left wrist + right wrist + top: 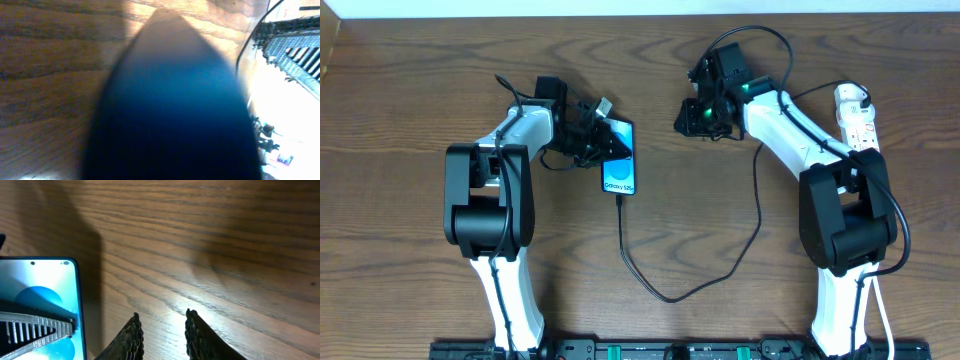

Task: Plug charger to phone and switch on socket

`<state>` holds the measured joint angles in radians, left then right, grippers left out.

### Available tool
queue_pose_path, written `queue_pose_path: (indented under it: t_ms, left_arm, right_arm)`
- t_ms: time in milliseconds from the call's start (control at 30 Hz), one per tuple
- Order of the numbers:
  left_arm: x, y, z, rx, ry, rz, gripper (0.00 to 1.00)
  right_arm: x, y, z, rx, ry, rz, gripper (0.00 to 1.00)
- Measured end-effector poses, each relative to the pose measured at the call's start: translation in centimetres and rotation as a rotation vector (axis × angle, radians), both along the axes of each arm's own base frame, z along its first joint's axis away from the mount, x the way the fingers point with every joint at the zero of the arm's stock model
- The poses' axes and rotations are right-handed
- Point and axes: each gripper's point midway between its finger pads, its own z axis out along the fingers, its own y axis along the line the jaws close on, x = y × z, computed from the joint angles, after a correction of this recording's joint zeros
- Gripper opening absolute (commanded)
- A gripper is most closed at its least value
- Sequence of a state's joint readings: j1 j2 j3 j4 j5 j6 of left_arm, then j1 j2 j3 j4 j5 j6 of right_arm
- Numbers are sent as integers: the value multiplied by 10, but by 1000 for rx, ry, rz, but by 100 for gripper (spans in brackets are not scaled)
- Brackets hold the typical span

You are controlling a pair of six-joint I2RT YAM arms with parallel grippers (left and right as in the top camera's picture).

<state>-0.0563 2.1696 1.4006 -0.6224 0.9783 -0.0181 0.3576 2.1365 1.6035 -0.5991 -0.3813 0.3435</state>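
The left fingers (40, 320) are shut tight on the phone (621, 165), a flat, shiny thing with a blue screen, near the middle of the brown wooden tabletop (400, 200). The right fingers (131, 339) are ribbed, a little apart, and hold nothing. The charger (680, 292) is a thin, bendy black wire. It seems to be in the phone's bottom end, but that spot is too small to be sure. So the socket (857, 118) is next. It is a long white strip far off beside the right arm, and its little red switch needs a push.

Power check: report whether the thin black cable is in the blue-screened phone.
Seemingly in: thin black cable ends at bottom edge of blue-screened phone.
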Motion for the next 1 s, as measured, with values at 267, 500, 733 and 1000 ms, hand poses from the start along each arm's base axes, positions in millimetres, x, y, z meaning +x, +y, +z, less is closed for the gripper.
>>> queue_pose_path:
  t_ms: [267,500,733,1000]
  left_arm:
    - [-1,-1,-4,28,-2,-8,7]
    - [-2,-3,-5,40,-3,-14,7]
    - [-2,-3,-6,42,-3,-14,9]
    - [-2,-3,-6,42,-3,-14,13]
  right_arm:
    - [0,-2,-3,-34,-6,-9,31]
    - [-1,0,-3,-44,-10,-4,30]
    - [-1,0,-4,-47,-11,-4,30]
    - [-1,-1,-4,-50,-13,-6,30]
